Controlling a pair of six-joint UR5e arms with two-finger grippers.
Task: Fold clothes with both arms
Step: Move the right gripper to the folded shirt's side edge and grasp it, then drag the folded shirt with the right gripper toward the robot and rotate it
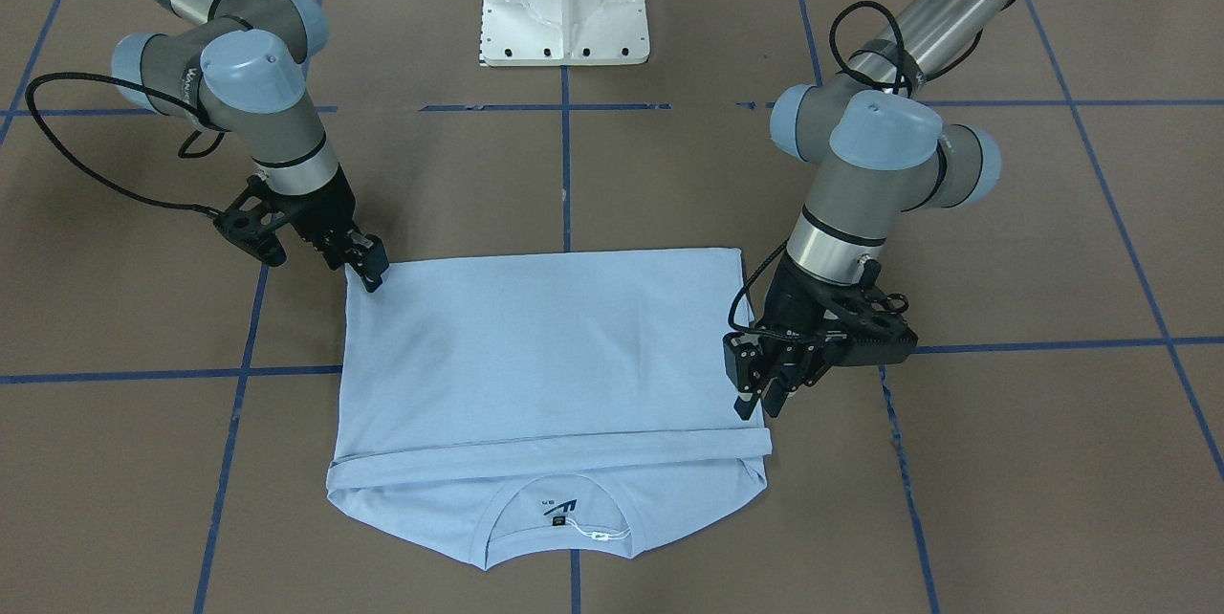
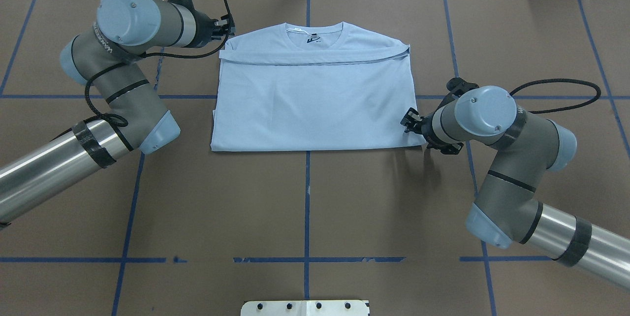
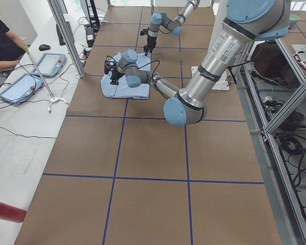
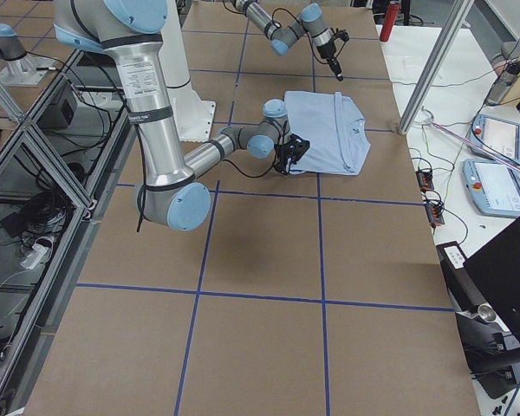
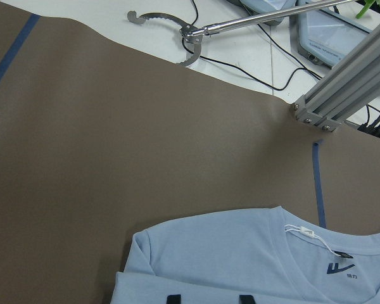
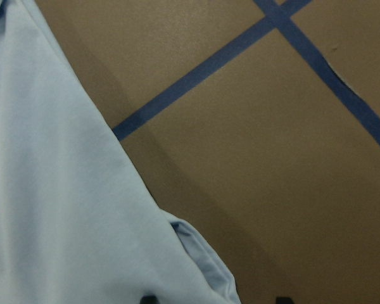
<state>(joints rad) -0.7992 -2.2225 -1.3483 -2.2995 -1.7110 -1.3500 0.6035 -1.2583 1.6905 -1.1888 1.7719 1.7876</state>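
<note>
The clothes are one pale-blue T-shirt (image 2: 315, 99), lying flat on the brown table with its lower half folded up toward the collar (image 2: 315, 35). The collar, with a dark logo and a white tag, points away from the robot. My left gripper (image 1: 761, 402) hangs open just above the shirt's side edge, beside the fold line near the shoulder (image 5: 177, 259). My right gripper (image 1: 371, 274) stands open at the shirt's corner nearest the robot. In the right wrist view that corner (image 6: 202, 272) lies between the two fingertips. Neither gripper holds cloth.
The white pedestal base (image 1: 564, 2) stands behind the shirt, on the robot's side. Blue tape lines (image 2: 307, 198) grid the table. Beyond the far edge are an aluminium post (image 5: 342, 88), a metal reaching tool (image 5: 177, 31), control tablets (image 3: 20, 87) and a person (image 3: 2, 41).
</note>
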